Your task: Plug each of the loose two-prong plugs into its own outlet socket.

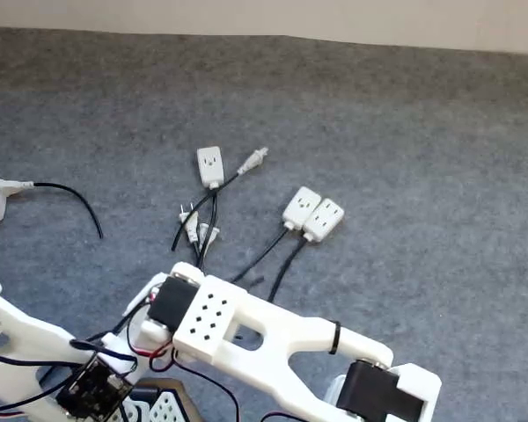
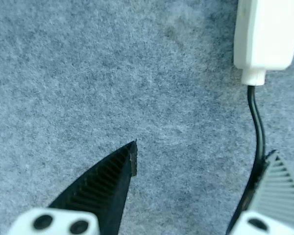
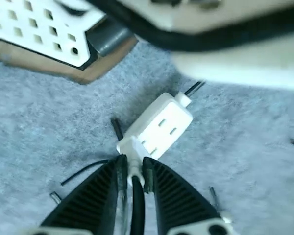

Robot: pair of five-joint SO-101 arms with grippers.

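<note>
R jaws clamp plug [image 3: 131,148] touching socket [image 3: 161,125] end; L jaws agape by cable [image 2: 255,113].

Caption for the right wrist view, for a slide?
Right claw grips a white plug at a white outlet socket on grey carpet.

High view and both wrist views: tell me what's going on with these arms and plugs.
The right gripper is shut on a white plug, which it holds against the end of a white outlet block. Whether the prongs are in cannot be told. The left gripper hangs open over the grey carpet, beside a white block on a black cable. Farther out, a loose plug lies unplugged beside a single outlet.
</note>
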